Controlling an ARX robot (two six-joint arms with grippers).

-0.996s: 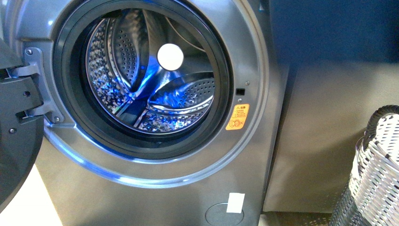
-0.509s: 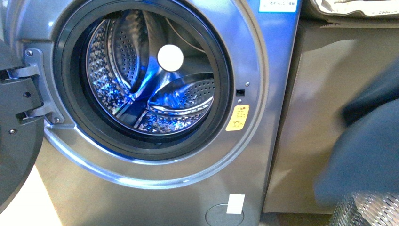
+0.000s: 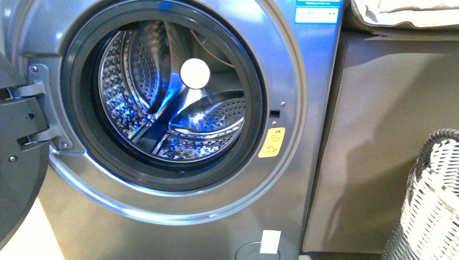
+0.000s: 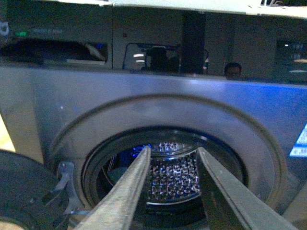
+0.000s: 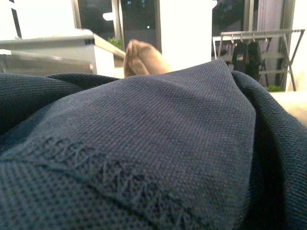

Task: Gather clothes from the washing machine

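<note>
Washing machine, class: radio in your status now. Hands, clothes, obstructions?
Left hand open, aimed at the drum. Right hand unseen; navy clothes fill its camera. Door open, drum looks empty, nothing blocking.

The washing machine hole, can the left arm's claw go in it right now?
Probably yes. The door is swung aside, the drum mouth stands open, and the left claw points straight at it, open, with nothing between.

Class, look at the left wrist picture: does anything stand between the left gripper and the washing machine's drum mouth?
Nothing visible does. The left gripper, open, points straight at the washing machine drum opening; the door is swung aside.
</note>
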